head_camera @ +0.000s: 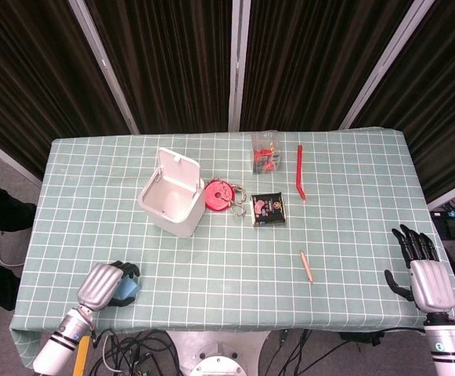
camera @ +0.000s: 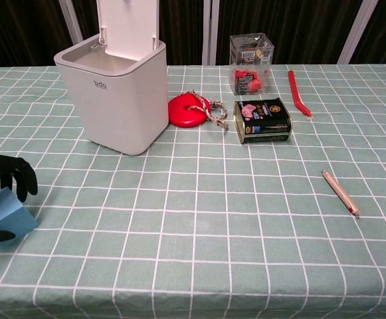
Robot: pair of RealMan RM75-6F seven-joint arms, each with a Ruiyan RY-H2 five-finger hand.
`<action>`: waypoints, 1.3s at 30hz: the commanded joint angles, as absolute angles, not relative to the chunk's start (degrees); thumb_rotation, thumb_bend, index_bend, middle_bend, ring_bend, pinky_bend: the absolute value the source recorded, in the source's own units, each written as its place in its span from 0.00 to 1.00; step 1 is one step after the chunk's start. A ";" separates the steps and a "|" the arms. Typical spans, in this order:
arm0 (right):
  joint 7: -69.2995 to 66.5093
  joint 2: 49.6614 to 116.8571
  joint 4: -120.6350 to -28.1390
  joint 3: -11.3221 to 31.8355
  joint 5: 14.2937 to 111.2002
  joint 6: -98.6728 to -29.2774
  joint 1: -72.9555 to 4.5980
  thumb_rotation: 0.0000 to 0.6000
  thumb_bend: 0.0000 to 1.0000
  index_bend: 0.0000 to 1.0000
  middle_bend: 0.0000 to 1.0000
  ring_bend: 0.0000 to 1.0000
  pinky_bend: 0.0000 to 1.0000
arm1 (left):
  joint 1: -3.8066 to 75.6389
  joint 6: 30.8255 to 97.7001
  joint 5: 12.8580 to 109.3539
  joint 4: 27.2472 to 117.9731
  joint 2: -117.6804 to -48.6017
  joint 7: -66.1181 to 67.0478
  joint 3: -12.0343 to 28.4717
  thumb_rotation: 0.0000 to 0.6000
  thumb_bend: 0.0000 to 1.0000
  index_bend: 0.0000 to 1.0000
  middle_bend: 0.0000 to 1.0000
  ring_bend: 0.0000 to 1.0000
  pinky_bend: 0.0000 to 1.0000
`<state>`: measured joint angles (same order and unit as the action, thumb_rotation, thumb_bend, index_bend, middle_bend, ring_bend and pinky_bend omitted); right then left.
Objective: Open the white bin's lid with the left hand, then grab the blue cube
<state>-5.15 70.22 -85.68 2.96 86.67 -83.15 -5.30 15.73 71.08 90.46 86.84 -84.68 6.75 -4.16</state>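
Now the left robot hand (head_camera: pixel 106 283) curls its dark fingers (camera: pixel 16 174) around the blue cube (camera: pixel 2 211), a plain matte block at the worktop's (head_camera: pixel 352 235) near-left edge. Farther back, the white bin (camera: pixel 116 100) stands with its lid (camera: pixel 127 23) raised upright. Off at the near-right corner, the right robot hand (head_camera: pixel 424 276) holds nothing, fingers spread.

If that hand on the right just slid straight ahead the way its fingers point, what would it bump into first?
Probably nothing: the right hand points up the table's right edge, where only bare cloth shows. The pencil and red stick lie well off to its left.
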 commanded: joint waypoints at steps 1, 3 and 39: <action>-5.17 70.22 -85.67 2.95 86.63 -83.16 -5.27 1.00 0.29 0.00 0.00 0.00 0.00 | 15.67 71.54 90.60 86.84 -84.78 6.89 -4.01 1.00 0.17 0.48 0.52 0.51 0.75; -5.17 70.24 -85.60 2.92 86.66 -83.26 -5.22 1.00 0.29 0.00 0.00 0.00 0.00 | 15.62 72.28 90.98 87.36 -84.42 7.21 -3.82 1.00 0.19 0.48 0.52 0.51 0.75; -6.45 71.78 -83.15 3.92 84.38 -82.51 -5.34 1.00 0.29 0.00 0.00 0.00 0.00 | 40.90 66.12 79.61 92.17 -81.82 7.40 21.02 1.00 0.05 0.01 0.01 0.01 0.18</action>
